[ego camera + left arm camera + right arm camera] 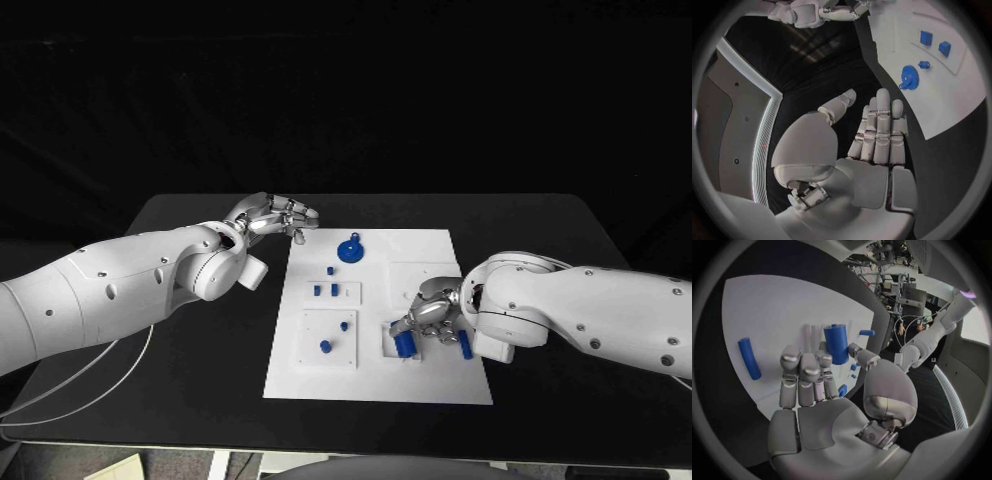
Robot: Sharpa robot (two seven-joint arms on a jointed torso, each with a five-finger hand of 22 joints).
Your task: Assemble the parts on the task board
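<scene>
The white task board (433, 262) lies mid-table. My right hand (433, 315) rests over its near right part, where thumb and a fingertip pinch an upright blue cylinder (407, 343) (837, 342) that stands at a white recess. A blue rod (466, 343) (749, 358) lies flat beside it. A blue disc part (351, 249) (908, 78) sits at the board's far end, with small blue pieces (329, 290) (936, 43) in the left-hand plates. My left hand (274, 215) (876, 130) hovers off the board's far left corner, holding nothing.
Two more small blue pieces (346, 325) (326, 347) stand in the near left plate. Black table (202, 360) surrounds the board. A white cable (87, 380) runs along the table's left side under my left arm.
</scene>
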